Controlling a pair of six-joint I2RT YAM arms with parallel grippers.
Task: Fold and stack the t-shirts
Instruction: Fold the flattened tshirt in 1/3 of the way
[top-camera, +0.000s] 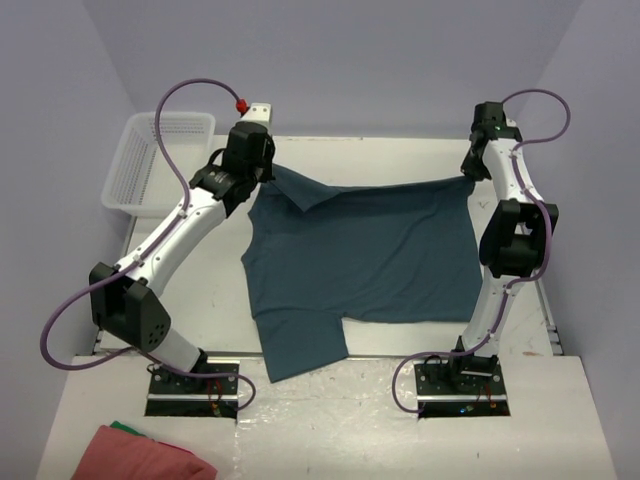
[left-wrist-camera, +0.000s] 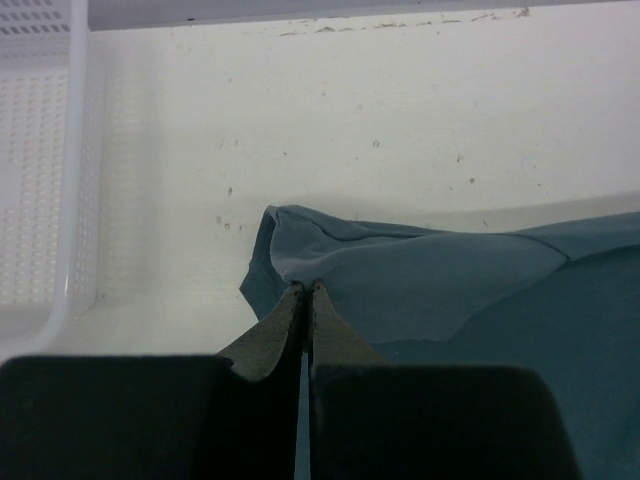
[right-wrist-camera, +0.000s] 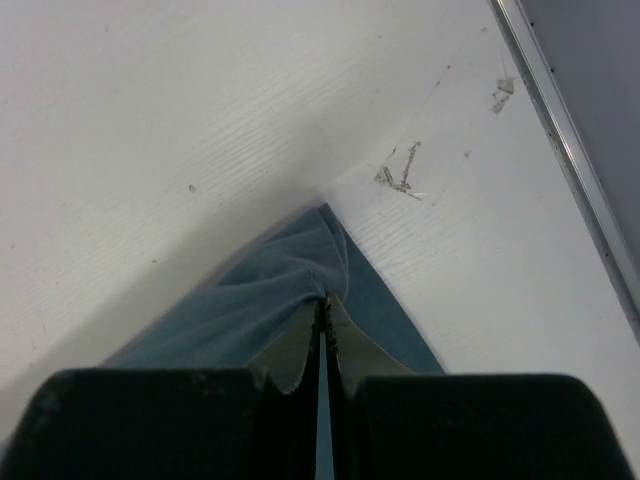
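While left gripper (left-wrist-camera: 308, 287) and right gripper (right-wrist-camera: 323, 300) pinch 2 corners of the t-shirt (top-camera: 370, 260), uneven pull may free 1

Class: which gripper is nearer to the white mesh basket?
Left. The left gripper pinches the t-shirt at its far corner, close beside the basket. The right gripper pinches the other far corner, the whole width of the t-shirt away.
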